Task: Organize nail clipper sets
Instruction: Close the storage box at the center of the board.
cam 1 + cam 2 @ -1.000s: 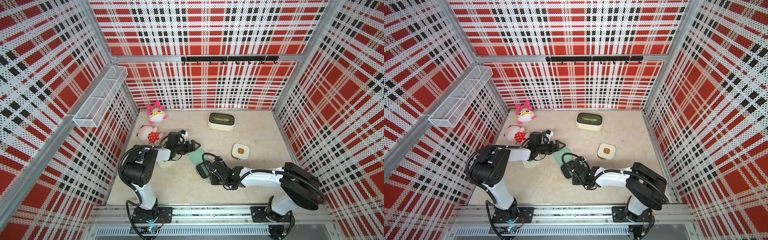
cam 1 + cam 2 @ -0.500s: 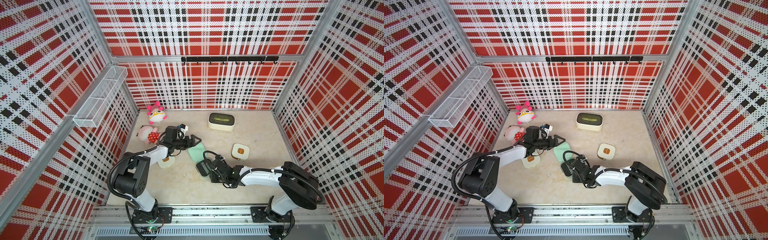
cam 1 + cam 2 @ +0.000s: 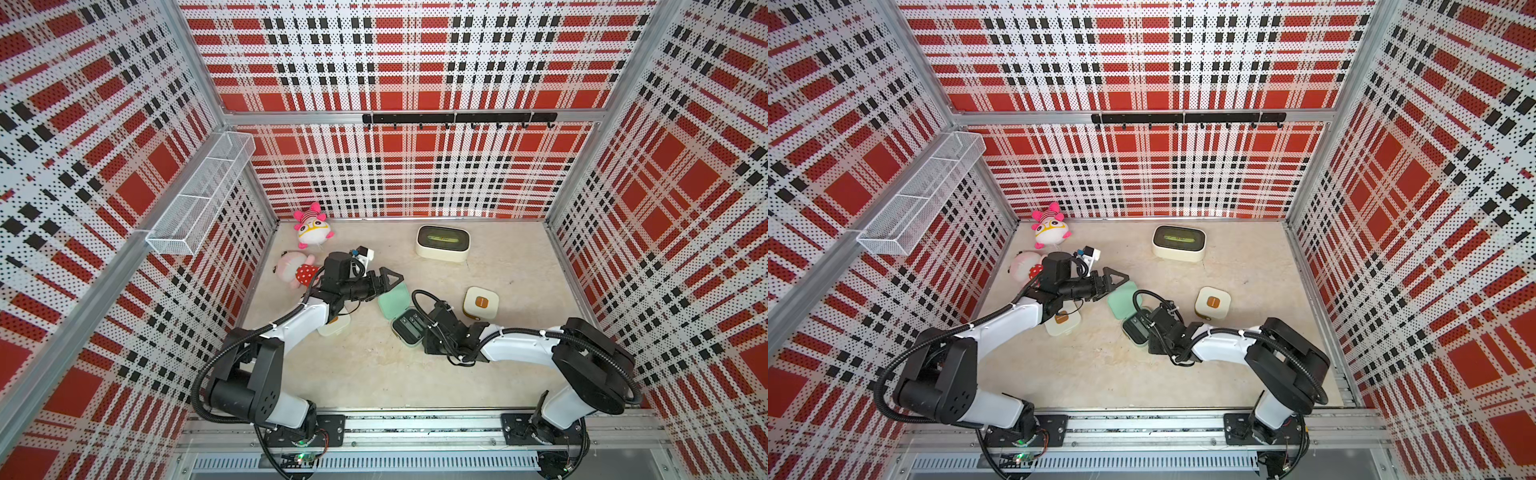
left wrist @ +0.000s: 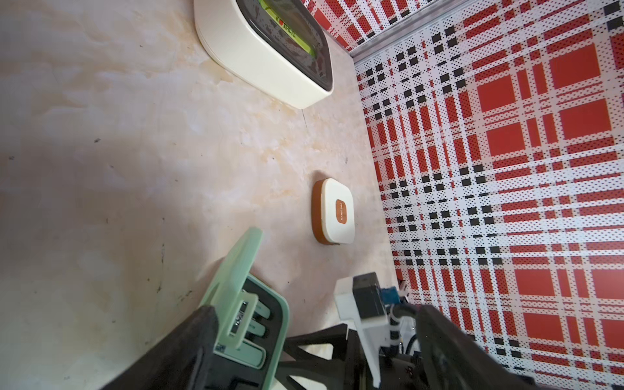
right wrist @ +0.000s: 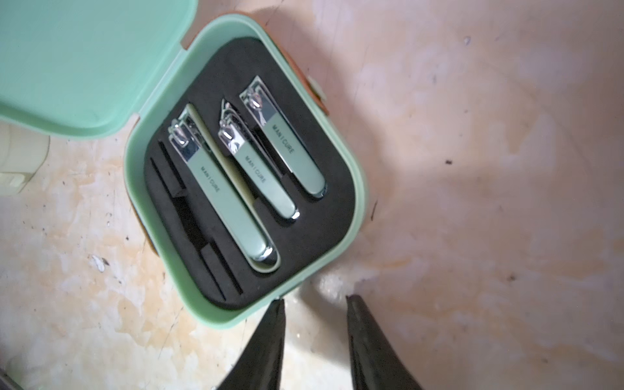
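**Mint set open and part-filled; both cream sets shut.**
The mint case (image 5: pixel 216 317) lies open with three clippers (image 5: pixel 256 169) seated and its narrow slots (image 5: pixel 189 219) bare, so filling and closing likely remain. One cream case (image 3: pixel 481 302) sits near it, another (image 3: pixel 1062 322) under the left arm. The left gripper (image 3: pixel 390 281), spread wide and empty, hangs beside the case's raised lid (image 3: pixel 392 300). The right gripper (image 5: pixel 314 299), partly apart and empty, reaches low at the case's corner.

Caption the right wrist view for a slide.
Open mint case holding three clippers in its black insert, lid open, right end effector open beside the case's corner, gripping nothing.
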You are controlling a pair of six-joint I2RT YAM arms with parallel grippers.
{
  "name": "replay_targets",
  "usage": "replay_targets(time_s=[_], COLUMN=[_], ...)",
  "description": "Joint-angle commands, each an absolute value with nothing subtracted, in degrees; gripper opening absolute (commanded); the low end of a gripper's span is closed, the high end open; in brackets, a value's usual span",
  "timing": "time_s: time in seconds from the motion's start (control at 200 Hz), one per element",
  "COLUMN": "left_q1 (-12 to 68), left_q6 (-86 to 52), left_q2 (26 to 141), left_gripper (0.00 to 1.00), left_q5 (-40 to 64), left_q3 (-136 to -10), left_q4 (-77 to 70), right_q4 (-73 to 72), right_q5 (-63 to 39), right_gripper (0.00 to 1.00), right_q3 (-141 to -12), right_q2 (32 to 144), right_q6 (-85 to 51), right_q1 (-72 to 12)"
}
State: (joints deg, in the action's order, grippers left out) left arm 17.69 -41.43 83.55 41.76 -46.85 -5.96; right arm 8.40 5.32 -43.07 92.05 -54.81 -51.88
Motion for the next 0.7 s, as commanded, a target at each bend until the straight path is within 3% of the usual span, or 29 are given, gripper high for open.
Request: replay_targets(time_s=[0.0, 0.696], left_q1=[19.00, 25.28], left_q6=[-44.05, -52.47], left_q2=[82.19, 85.35], left_gripper=[0.97, 0.97], left_q5=[43.69, 42.96], left_q3=[-45.03, -40.26], left_q4=[-2.46, -15.17], right_q4=[5.87, 2.83], right_q5=[6.38, 2.40], right_gripper=[0.35, 0.38], right_q3=[-44.10, -45.15], right_q2=[93.69, 94.38], right_q6=[-53.98, -52.82], right_q1=[-50.30, -44.15])
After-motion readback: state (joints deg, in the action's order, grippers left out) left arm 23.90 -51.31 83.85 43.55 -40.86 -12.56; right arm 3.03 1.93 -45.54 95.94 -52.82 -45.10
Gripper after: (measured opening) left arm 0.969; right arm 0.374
